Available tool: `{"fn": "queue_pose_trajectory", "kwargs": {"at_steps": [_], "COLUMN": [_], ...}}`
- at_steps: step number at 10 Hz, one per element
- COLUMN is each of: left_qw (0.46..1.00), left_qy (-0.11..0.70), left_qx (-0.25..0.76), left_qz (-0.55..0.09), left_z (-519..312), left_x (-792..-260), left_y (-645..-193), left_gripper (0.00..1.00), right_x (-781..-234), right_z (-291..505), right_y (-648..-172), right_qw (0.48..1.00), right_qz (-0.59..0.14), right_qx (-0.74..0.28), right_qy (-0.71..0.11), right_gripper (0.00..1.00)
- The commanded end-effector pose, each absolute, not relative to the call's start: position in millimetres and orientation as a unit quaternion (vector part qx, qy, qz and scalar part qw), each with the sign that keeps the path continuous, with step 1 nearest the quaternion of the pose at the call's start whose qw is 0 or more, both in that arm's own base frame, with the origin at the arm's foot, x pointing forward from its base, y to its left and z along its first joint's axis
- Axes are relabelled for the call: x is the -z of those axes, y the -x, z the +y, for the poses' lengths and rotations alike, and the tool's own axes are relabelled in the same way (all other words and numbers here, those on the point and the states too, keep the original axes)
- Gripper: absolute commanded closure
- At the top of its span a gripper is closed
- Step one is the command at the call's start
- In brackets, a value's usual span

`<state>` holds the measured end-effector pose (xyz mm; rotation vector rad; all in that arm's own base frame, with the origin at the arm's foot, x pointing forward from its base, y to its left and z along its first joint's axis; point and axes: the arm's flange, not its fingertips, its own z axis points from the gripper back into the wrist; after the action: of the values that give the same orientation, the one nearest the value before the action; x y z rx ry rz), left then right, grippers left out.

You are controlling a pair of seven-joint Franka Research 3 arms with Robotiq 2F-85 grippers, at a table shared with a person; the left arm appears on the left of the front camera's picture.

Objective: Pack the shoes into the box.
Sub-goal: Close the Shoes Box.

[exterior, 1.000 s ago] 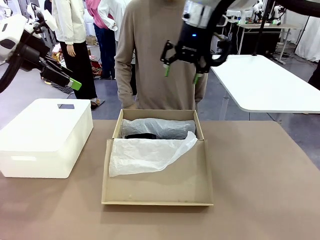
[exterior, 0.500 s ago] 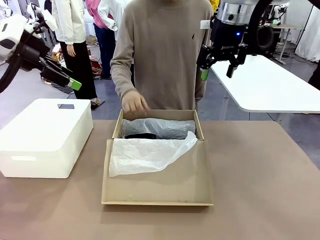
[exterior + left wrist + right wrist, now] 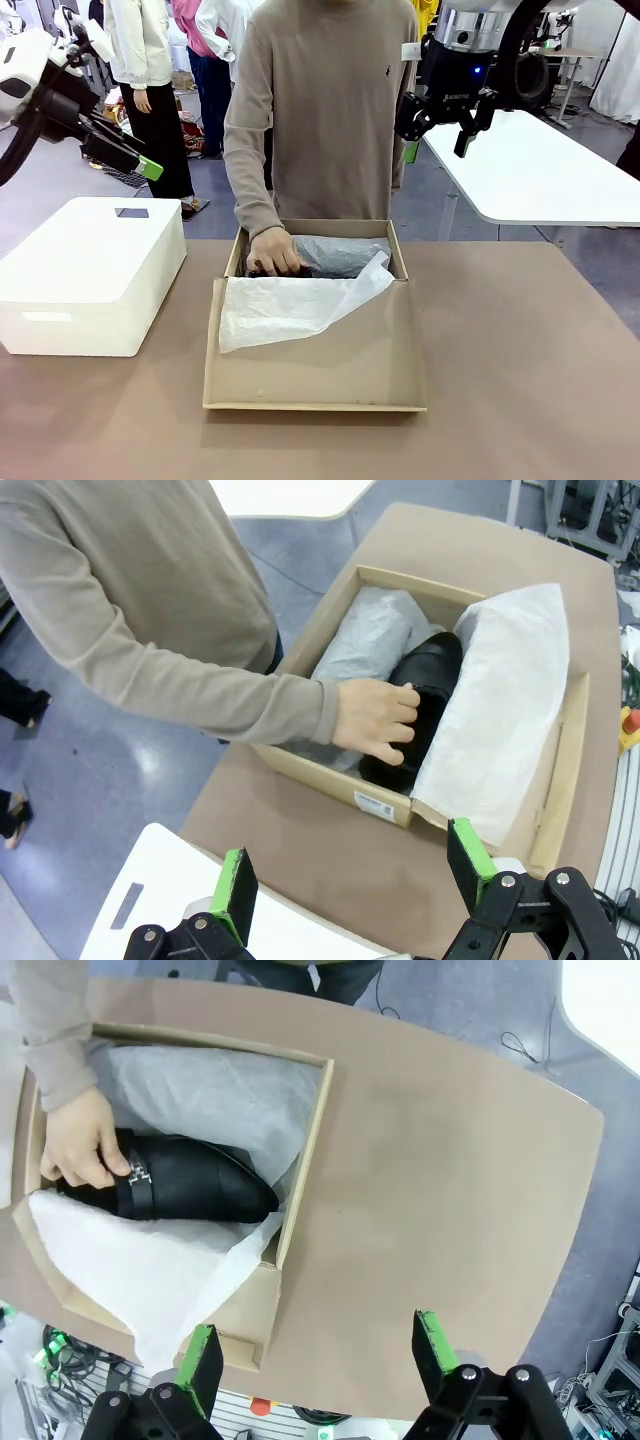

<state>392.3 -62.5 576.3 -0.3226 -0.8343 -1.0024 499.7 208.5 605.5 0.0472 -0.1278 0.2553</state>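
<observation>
Box (image 3: pixel 315 228) is sitting open in the middle of the surface (image 3: pixel 520 350). Its flap lid (image 3: pixel 320 375) is lying flat at 6 o'clock of the box, toward the robot side.

One black shoe (image 3: pixel 190 1192) is lying inside the box along the near wall. Seen from the front, its toe is pointing to 3 o'clock. The buckled strap (image 3: pixel 138 1175) is showing on top. A person is standing at the far side, at 12 o'clock of the box, and leaning an arm in. The person's hand (image 3: pixel 375 720) is gripping the heel end of the shoe at the box's 9 o'clock end, with the hand's digits curling over the leather.

White tissue paper (image 3: pixel 300 305) is spilling out of the box and draping over the lid. A crumpled grey-white paper bundle (image 3: pixel 340 255) is lying just beside the shoe at its 12 o'clock, against the far wall. I cannot tell what is inside it.

Left gripper (image 3: pixel 352 875) is hovering high at 10 o'clock from the box, above the white plastic box (image 3: pixel 90 270). Its fingers are standing wide apart with nothing between them. Right gripper (image 3: pixel 436 148) is hanging high at 1 o'clock from the box, next to the person's sleeve (image 3: pixel 250 150). Its fingers are spread too and holding nothing. Both grippers are staying well apart from the box and the shoe.
</observation>
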Motion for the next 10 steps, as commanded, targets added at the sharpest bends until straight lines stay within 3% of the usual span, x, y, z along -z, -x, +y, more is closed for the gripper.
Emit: {"fn": "queue_pose_trajectory", "kwargs": {"at_steps": [1,3,5,10], "left_qw": [0.774,0.774,0.774,0.774], "left_qy": [0.158,0.158,0.158,0.158], "left_qx": [0.472,0.472,0.472,0.472], "left_qz": [-0.392,-0.392,-0.392,-0.392], "left_z": [-60.4,-60.4,-60.4,-60.4], "left_x": [-575.9,-575.9,-575.9,-575.9], "left_y": [-394.2,-394.2,-394.2,-394.2], "left_gripper": [0.00,0.00,0.00,0.00], "right_x": [-608.1,-602.2,-594.3,-569.8], "right_z": [210.0,195.0,154.6,84.5], "right_y": [-502.1,-497.8,-488.1,-470.8], "right_qw": [0.990,0.983,0.959,0.879], "right_qz": [-0.064,-0.071,-0.065,-0.143], "right_qx": [-0.125,-0.165,-0.260,-0.441], "right_qy": [-0.030,-0.031,-0.087,-0.110], "right_gripper": [0.00,0.00,0.00,0.00]}}
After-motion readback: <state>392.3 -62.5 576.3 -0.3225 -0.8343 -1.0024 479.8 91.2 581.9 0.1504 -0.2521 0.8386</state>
